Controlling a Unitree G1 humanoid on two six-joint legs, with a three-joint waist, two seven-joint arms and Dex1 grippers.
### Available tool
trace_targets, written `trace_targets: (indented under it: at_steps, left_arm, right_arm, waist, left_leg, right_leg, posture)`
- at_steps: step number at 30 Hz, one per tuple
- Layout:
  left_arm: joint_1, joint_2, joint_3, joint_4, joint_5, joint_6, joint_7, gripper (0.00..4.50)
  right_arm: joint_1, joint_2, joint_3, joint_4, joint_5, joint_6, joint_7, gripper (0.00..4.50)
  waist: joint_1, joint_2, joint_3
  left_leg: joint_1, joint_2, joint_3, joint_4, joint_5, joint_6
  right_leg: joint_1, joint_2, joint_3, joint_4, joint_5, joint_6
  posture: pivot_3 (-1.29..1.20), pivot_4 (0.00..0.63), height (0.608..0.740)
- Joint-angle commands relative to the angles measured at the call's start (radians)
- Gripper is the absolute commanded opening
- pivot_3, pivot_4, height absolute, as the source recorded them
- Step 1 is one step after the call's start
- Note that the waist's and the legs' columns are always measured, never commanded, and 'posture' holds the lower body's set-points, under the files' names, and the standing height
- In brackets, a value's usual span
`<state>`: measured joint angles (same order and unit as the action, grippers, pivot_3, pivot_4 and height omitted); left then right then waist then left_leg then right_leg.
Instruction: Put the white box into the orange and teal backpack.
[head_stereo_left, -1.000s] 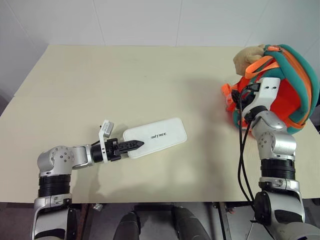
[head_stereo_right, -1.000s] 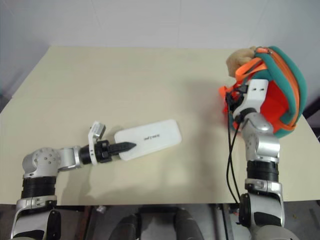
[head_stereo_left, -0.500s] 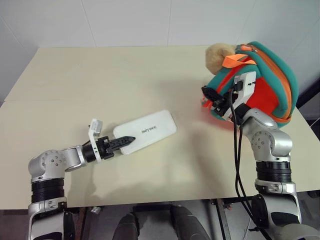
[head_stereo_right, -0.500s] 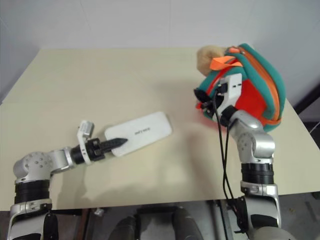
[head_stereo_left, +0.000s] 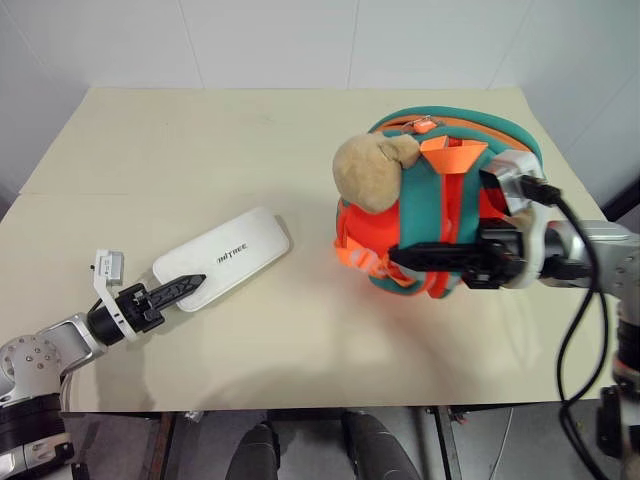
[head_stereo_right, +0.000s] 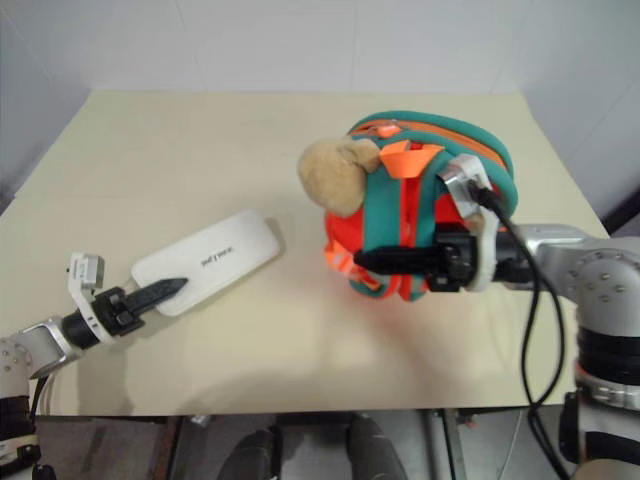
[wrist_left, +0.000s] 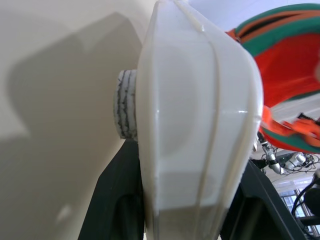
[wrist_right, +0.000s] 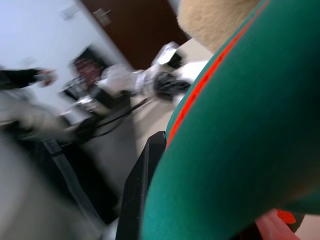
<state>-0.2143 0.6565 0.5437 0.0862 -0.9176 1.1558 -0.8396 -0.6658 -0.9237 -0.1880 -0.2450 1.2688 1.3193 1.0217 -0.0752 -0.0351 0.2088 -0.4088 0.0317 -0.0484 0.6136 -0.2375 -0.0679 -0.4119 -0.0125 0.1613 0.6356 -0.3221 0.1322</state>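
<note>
The white box (head_stereo_left: 228, 257) is held just off the table, left of centre, lettering up. My left gripper (head_stereo_left: 190, 287) is shut on its near end; the left wrist view has the box (wrist_left: 200, 125) clamped between the black fingers (wrist_left: 115, 200). The orange and teal backpack (head_stereo_left: 450, 200) stands right of centre, with its tan plush toy (head_stereo_left: 368, 172) facing the box. My right gripper (head_stereo_left: 400, 256) points left across the backpack's front and is shut on a teal strap (wrist_right: 240, 150).
The beige table (head_stereo_left: 200, 130) runs to a white wall at the back, with open tabletop between box and backpack. A black cable (head_stereo_left: 580, 300) loops from my right wrist past the table's front edge.
My right gripper closed on the backpack and pulled it left and nearer, turning to point left. My left gripper drew the white box to the left.
</note>
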Motion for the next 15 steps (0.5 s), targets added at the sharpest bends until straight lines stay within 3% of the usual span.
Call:
trace_targets:
  at_steps: [1, 6, 15]
  left_arm:
    - [0.033, -0.012, 0.038, -0.079, -0.063, -0.007, 0.0, 1.33]
    - [0.06, -0.029, 0.038, -0.134, -0.094, -0.024, 0.01, 1.33]
    - [0.021, -0.054, 0.093, -0.259, -0.244, -0.072, 0.03, 1.33]
  right_arm:
    - [0.066, -0.136, 0.015, 0.024, -0.031, 0.019, 0.176, 0.01]
    - [0.149, -0.244, 0.141, 0.161, -0.254, -0.147, 0.351, 0.01]
    - [0.116, -0.177, 0.208, 0.207, -0.361, -0.222, 0.394, 0.01]
  waist:
    - [0.007, -0.001, 0.0]
    - [0.014, -0.001, 0.0]
    - [0.016, -0.001, 0.0]
  left_leg:
    - [0.0, 0.0, 0.0, 0.0, -0.001, 0.0]
    - [0.0, 0.0, 0.002, 0.001, -0.002, 0.001]
    - [0.0, 0.001, 0.002, 0.001, -0.002, 0.001]
  right_leg:
    - [0.0, 0.0, -0.001, -0.001, 0.0, 0.0]
    - [0.001, 0.0, 0.0, -0.005, 0.0, 0.0]
    - [0.001, 0.002, 0.0, -0.004, 0.0, 0.001]
  posture:
    - [0.0, 0.15, 0.74]
    - [0.0, 0.15, 0.74]
    - [0.0, 0.15, 0.74]
